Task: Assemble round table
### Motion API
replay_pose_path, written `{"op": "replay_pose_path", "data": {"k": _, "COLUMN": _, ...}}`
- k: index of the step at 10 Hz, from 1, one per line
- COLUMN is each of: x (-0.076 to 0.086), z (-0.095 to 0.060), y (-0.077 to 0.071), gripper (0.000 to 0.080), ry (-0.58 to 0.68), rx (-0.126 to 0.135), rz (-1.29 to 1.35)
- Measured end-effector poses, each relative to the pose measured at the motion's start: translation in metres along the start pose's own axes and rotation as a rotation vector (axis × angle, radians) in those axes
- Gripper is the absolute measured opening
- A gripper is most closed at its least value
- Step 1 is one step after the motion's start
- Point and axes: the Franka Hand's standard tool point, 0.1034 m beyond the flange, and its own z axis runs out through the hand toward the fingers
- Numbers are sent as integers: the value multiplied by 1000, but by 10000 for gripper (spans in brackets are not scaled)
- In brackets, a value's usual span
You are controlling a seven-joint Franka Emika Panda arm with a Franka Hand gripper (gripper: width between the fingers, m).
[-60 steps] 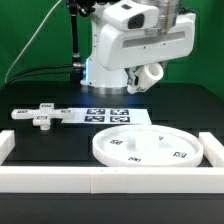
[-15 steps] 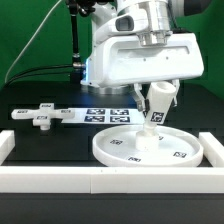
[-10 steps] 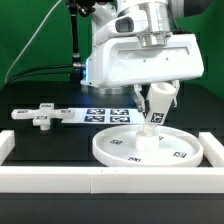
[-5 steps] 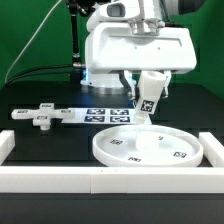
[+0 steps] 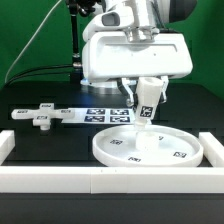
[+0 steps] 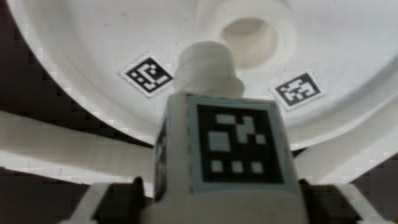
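Observation:
My gripper [image 5: 147, 92] is shut on the short white post [image 5: 146, 108], which carries a black-and-white tag. It holds the post nearly upright, its lower end just above the large rimmed disc [image 5: 104, 150] lying at the front right. In the wrist view the post [image 6: 221, 140] sits between my two dark fingers [image 6: 139, 200], and its rounded tip points toward a round socket [image 6: 251, 38] in the disc [image 6: 89, 60]. The cross-shaped piece [image 5: 40, 115] lies on the table at the exterior view's left.
The marker board [image 5: 108, 115] lies flat behind the disc. White border rails run along the front [image 5: 100, 181], the left [image 5: 5, 146] and the right [image 5: 213, 150]. The robot's white base stands at the back.
The post came down from high up to the disc, leaning. It was then lifted a little, shifted slightly to the exterior view's left, and now stands more upright.

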Motion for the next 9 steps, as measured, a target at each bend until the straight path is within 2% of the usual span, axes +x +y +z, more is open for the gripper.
{"op": "replay_pose_path", "data": {"k": 4, "x": -2, "z": 2, "y": -2, "gripper": 409, "ry": -4, "rx": 4, "rz": 4}}
{"op": "replay_pose_path", "data": {"k": 6, "x": 3, "z": 3, "y": -15, "gripper": 409, "ry": -2, "rx": 17, "rz": 1}}
{"op": "replay_pose_path", "data": {"k": 9, "x": -3, "z": 8, "y": -17, "gripper": 409, "ry": -12, "rx": 26, "rz": 5}}
